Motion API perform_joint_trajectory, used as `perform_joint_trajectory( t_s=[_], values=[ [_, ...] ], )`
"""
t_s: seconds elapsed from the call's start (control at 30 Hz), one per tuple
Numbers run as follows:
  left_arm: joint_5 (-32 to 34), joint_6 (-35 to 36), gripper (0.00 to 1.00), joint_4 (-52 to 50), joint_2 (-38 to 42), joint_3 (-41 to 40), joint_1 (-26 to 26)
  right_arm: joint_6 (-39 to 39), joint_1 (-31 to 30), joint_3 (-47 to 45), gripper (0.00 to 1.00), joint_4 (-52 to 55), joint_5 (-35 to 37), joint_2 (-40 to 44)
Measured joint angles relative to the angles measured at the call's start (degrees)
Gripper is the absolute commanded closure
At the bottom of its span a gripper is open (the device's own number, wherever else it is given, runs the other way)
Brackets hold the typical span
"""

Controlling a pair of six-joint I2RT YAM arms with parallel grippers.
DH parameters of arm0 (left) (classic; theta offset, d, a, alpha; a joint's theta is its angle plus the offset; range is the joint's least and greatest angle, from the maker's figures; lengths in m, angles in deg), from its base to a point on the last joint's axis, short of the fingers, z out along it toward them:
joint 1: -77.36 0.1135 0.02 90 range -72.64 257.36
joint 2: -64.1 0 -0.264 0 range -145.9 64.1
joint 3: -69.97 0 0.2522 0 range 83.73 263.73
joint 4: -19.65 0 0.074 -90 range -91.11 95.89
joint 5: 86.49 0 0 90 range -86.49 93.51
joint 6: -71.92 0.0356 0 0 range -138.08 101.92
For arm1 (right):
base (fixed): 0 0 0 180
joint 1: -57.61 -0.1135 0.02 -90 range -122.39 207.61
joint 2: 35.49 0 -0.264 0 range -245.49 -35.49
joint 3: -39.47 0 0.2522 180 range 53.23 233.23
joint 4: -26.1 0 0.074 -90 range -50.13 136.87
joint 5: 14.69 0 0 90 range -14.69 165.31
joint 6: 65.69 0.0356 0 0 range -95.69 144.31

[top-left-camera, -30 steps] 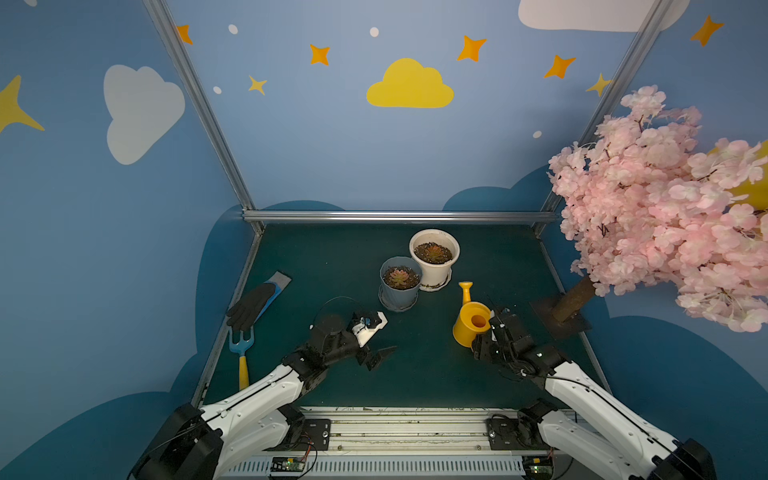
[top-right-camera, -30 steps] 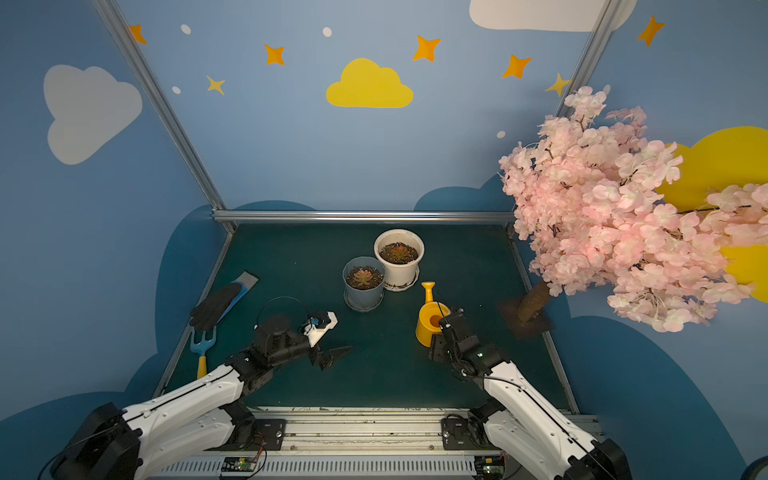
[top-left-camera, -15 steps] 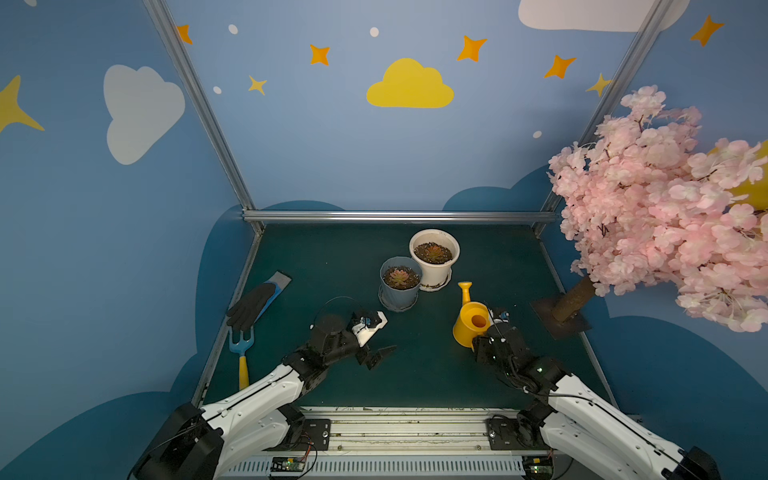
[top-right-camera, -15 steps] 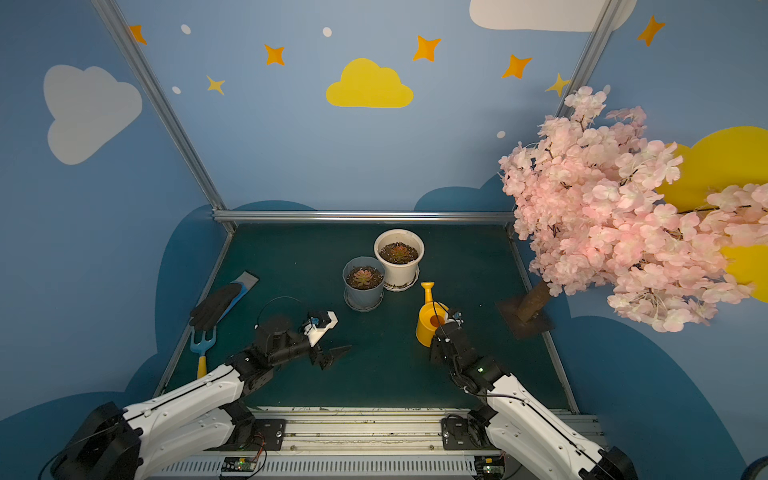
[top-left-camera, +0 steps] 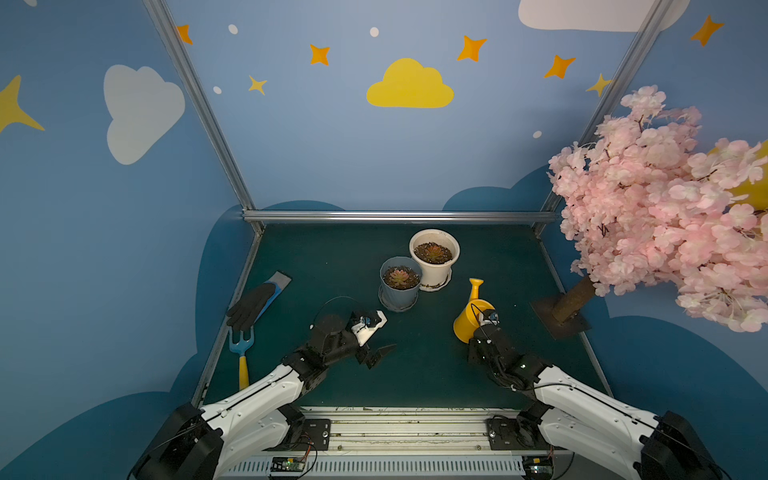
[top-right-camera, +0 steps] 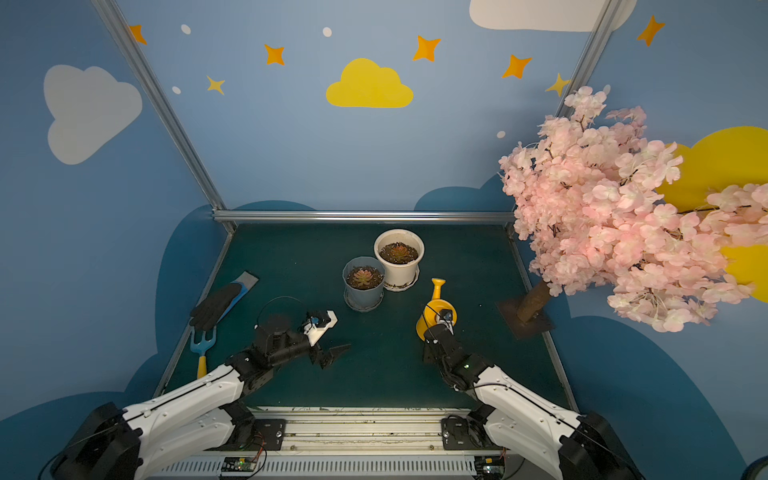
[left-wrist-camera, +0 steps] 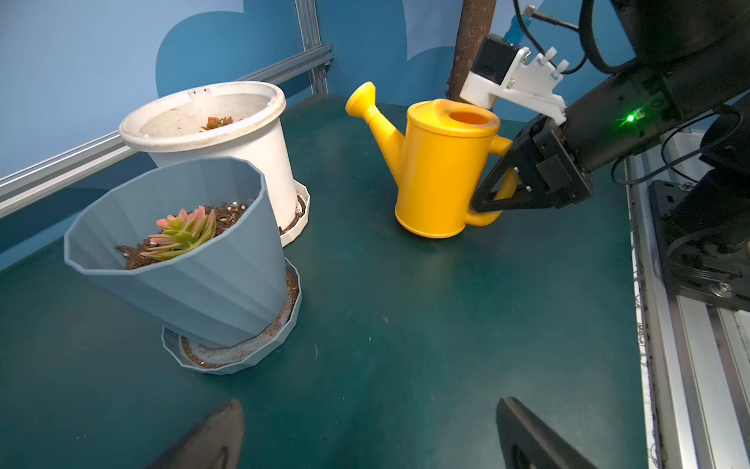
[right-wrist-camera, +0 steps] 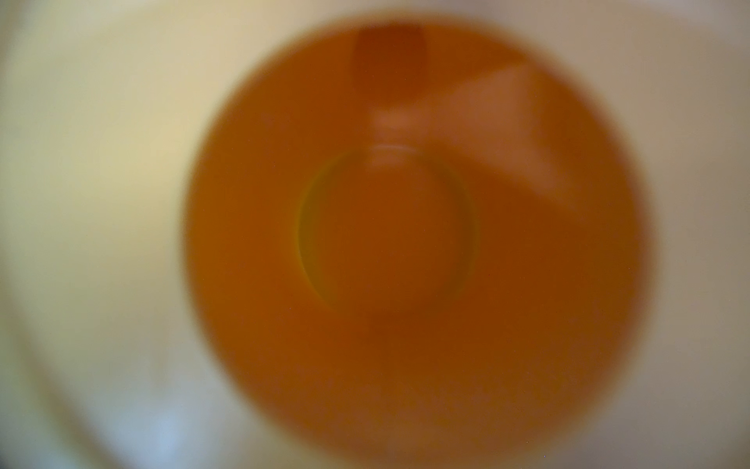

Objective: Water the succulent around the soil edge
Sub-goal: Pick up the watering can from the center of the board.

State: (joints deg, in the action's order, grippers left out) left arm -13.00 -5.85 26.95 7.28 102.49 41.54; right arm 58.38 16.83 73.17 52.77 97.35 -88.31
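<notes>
Scene in both top views: watering can point(top-left-camera: 467, 328) upright on table point(top-left-camera: 419, 382), near blue pot point(top-left-camera: 399, 291); white pot point(top-left-camera: 434, 257) just beside, behind. Left gripper point(top-left-camera: 376, 355) wide open, empty.
Left wrist view: right gripper point(left-wrist-camera: 491, 201) clamped on handle point(left-wrist-camera: 485, 219). Lift level, tip slowly, trickle round soil rim, w/o wetting leaves.
Right wrist view: orange blur only.
Count: 2 pots, 1 succulent point(left-wrist-camera: 182, 235) each (which meant, can't tell), 1 watering can, 1 glove point(top-left-camera: 251, 305), 1 fork point(top-left-camera: 241, 345), 1 tree point(top-left-camera: 665, 208).

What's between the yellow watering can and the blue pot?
Nothing: only bare green mat separates the watering can and blue pot, clearest in the left wrist view.
</notes>
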Motion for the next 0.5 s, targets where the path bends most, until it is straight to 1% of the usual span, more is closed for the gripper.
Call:
perform_joint_trajectory(
  t_s=[0.17,0.33,0.4,0.5],
  values=[
    [0.31,0.0,0.0,0.0,0.17,0.0,0.0,-0.87,-0.02,5.99,1.0,6.38,0.42,2.93],
    [0.94,0.0,0.0,-0.02,0.33,0.0,0.02,-6.01,0.13,13.79,1.0,8.07,2.05,5.46],
    [1.2,0.0,0.0,-0.07,0.37,0.0,0.02,-8.26,1.31,16.74,1.0,9.53,1.25,5.22],
    [1.53,0.0,0.0,-0.15,0.37,0.0,0.04,-10.78,5.18,21.94,1.0,12.98,-2.27,3.02]
  ],
)
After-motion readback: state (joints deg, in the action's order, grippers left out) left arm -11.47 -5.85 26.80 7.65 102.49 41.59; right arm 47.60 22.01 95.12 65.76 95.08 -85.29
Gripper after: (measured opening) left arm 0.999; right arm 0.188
